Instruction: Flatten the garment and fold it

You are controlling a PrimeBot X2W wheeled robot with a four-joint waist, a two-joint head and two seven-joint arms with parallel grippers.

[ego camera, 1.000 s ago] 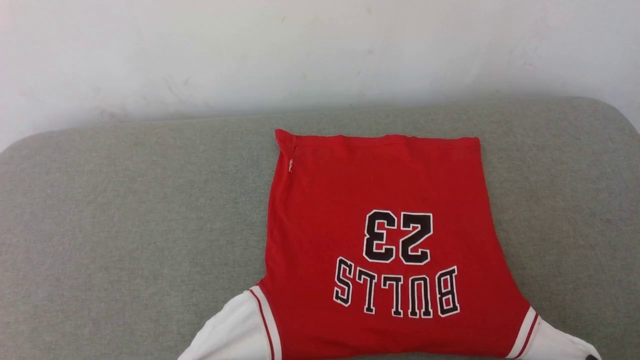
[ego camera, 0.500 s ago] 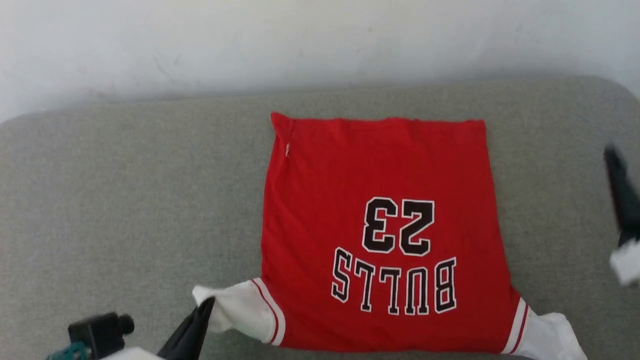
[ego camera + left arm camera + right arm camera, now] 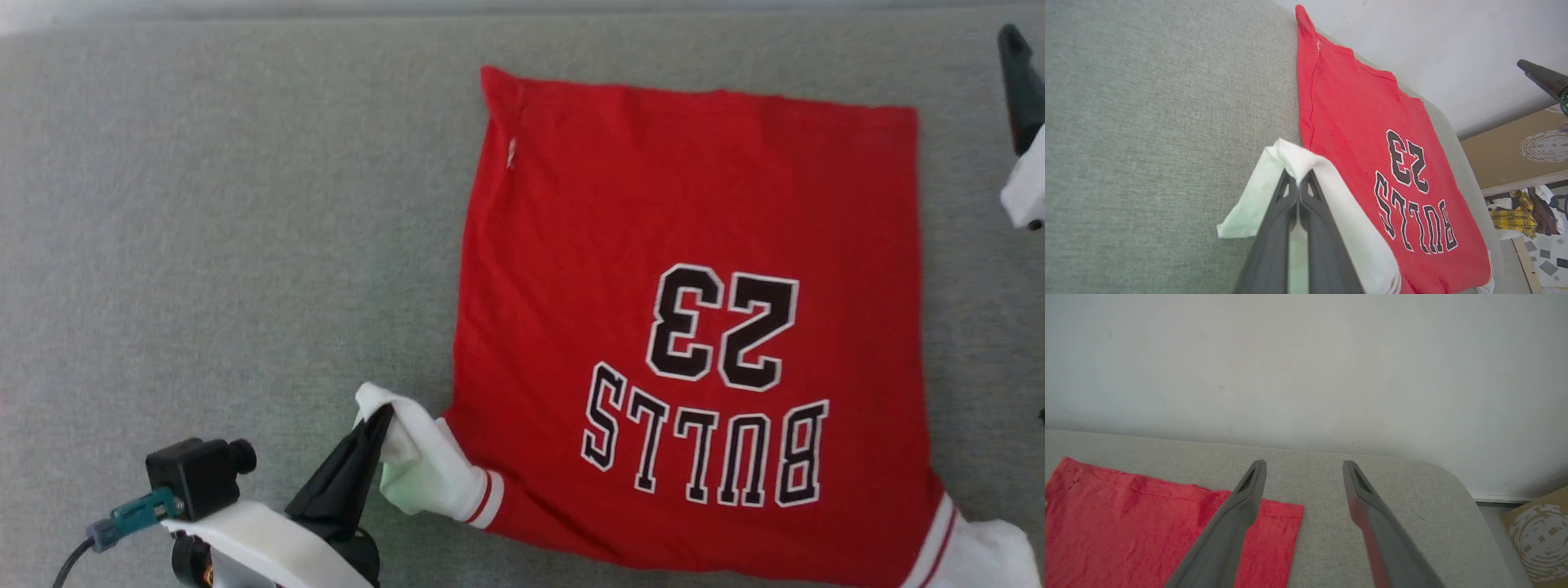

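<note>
The soft, light garment (image 3: 694,188) should hold best by hems: left pincer (image 3: 380,420) clamps its white sleeve (image 3: 429,469), right pincer (image 3: 1304,469) stands wide open, empty

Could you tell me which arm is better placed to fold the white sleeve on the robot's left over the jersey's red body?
Left: the left gripper is shut on that sleeve of the garment. The right gripper hangs open near the far hem corner, holding nothing.
</note>
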